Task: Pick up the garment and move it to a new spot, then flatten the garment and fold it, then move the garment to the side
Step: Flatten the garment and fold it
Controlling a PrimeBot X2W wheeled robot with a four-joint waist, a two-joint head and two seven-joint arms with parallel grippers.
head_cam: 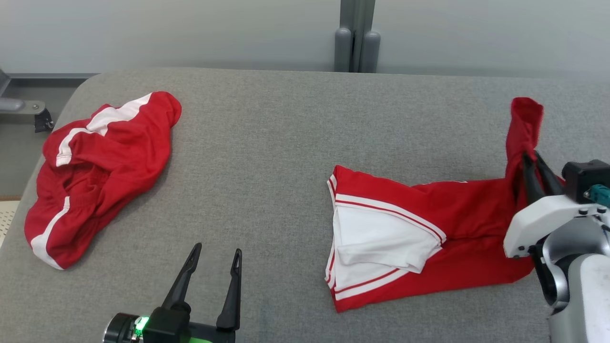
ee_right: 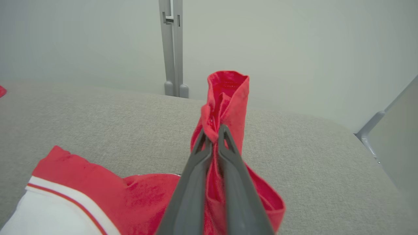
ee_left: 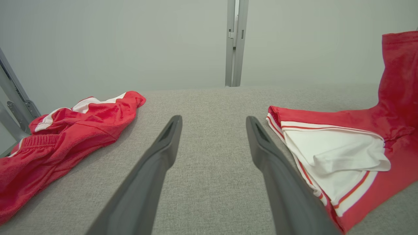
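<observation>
Tabletop scene with two garments and both grippers. Right gripper (head_cam: 531, 159) stands at the right edge of the head view, its two dark fingers pressed together on a bunched fold of the red-and-white garment (head_cam: 457, 219). In the right wrist view the pinched cloth rises above the fingertips as an upright red tube with an open end. Below the pinch the cloth drapes down to the grey fabric-covered table (head_cam: 267, 166), where the rest of the garment lies.

That resting part occupies the right half of the surface. It is spread roughly flat with some creases and runs from the gripper leftward to a straight edge near the table's middle. White panel (head_cam: 367, 228), bordered by red-and-white striped trim, lies at the garment's left end, with one loose white flap folded over on top of it.

Left gripper (head_cam: 217, 251) sits low at the near edge of the head view, left of centre, with its fingers spread wide and nothing between them. In the left wrist view these fingers point across bare table toward the far wall, with one garment on either side of them. Whether they touch the surface cannot be told.

Red shorts (head_cam: 109, 166) lie crumpled close to the table's left edge, with white side stripes and a gathered waistband. They are well apart from the red-and-white garment and from both grippers. Grey post (head_cam: 356, 38) stands against the pale wall (head_cam: 190, 33) just behind the table's far edge.
</observation>
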